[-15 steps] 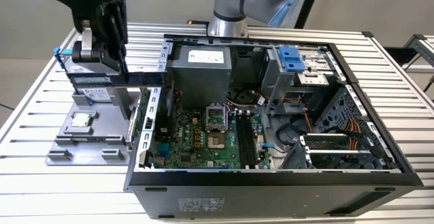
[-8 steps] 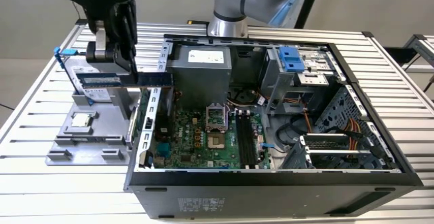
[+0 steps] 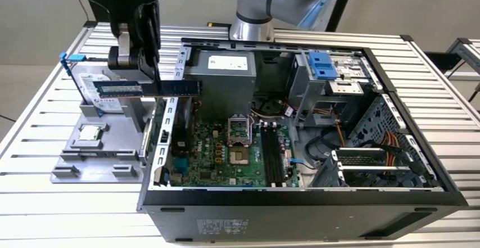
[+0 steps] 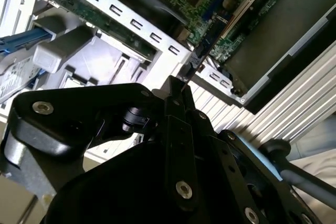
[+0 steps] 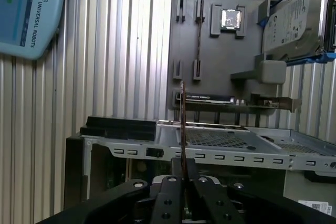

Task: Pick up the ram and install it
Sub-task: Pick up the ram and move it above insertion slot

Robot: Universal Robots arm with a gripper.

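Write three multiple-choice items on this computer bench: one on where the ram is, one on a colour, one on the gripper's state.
1. Where is the ram?
A. seated in a motherboard slot
B. lying flat on the gray tray
C. held in the air near the computer case's edge at the exterior view's left

2. What colour is the frame around the hard drive?
A. blue
B. red
C. yellow

3. What state is the gripper in?
A. open and empty
B. shut on the ram
C. shut on the CPU chip

Answers: 1 C, the stick hangs level, off every surface. 2 A, blue strips edge the drive. 3 B, the fingers clamp the stick in both the exterior and first wrist views.
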